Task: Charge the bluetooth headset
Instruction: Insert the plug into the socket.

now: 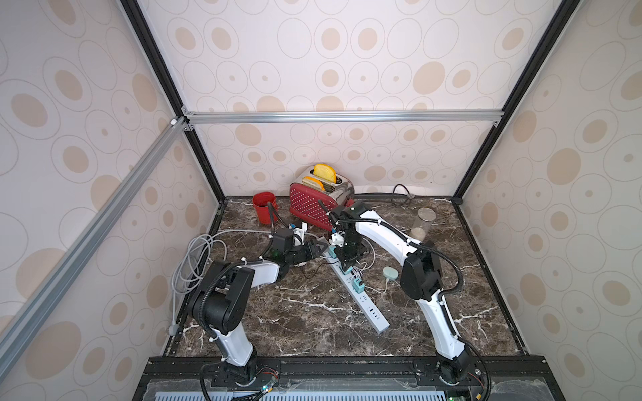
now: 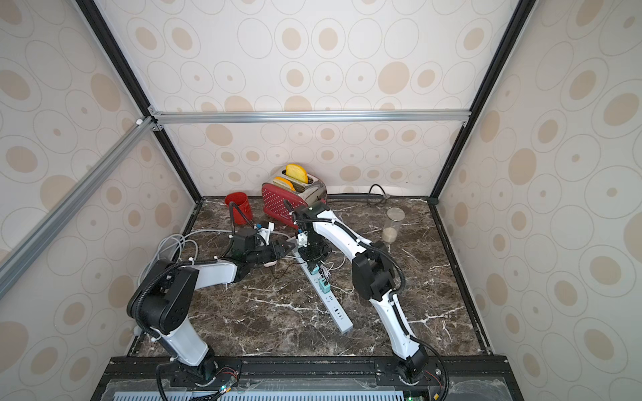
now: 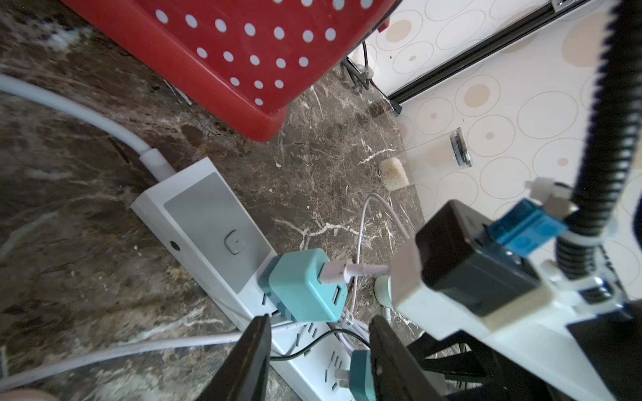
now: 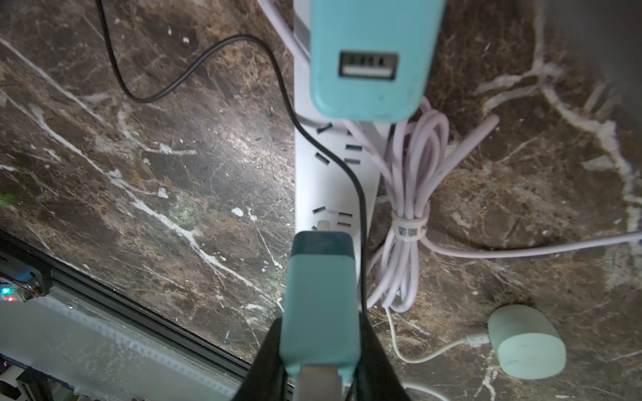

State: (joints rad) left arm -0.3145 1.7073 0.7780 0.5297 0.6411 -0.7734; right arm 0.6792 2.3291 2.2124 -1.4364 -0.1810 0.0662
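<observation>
On the middle of the tabletop [image 1: 312, 312], over the white power strip [image 4: 330, 191], the right tool [image 4: 321, 333] is closed tight on a teal charger [image 4: 321, 288]. I think its metal pins can miss the holes if the charger tips, or the thin black wire [image 4: 208, 55] lying across the strip can get pinched under it. Close by on the left, the left tool [image 3: 318, 330] is about half open and holds nothing, and the mint headset case [image 4: 526, 342] lies to the right of the strip with a white cord [image 4: 436, 354] in it.
</observation>
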